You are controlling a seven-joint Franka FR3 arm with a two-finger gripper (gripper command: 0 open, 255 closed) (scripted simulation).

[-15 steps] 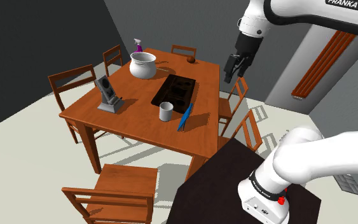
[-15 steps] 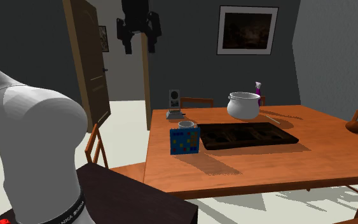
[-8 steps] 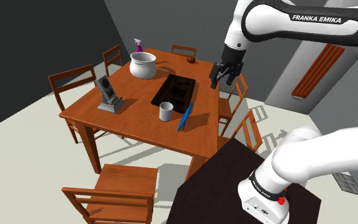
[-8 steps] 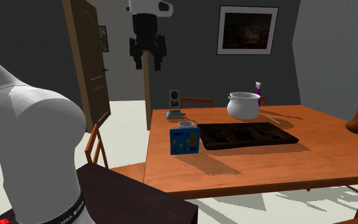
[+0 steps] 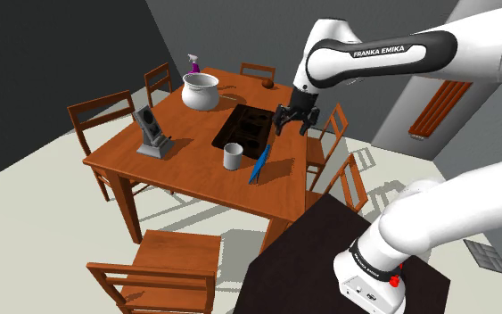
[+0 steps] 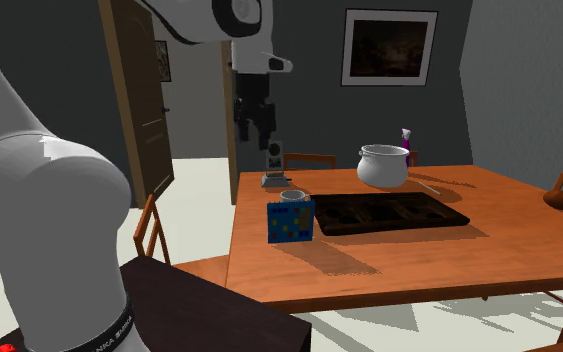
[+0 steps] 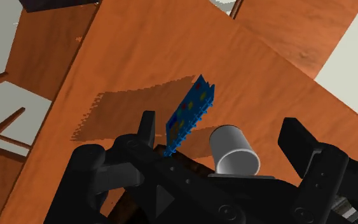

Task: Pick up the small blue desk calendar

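The calendar (image 5: 258,166) stands on edge just beside the cup (image 5: 233,157), on the cup's side nearest the table (image 5: 186,134) edge. The gripper (image 5: 293,120), fingers spread wide and empty, hangs higher than the cup and well apart from it. To approach well, I judge it should centre the thin card between the fingers, set them across its faces, and descend without nudging the cup. Against a second ago the gripper has dropped much nearer the cup, while calendar and cup have not moved.

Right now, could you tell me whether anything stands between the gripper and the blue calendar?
Nothing visible does. The open gripper hangs above the calendar with only air between them. The grey cup stands close beside the calendar.
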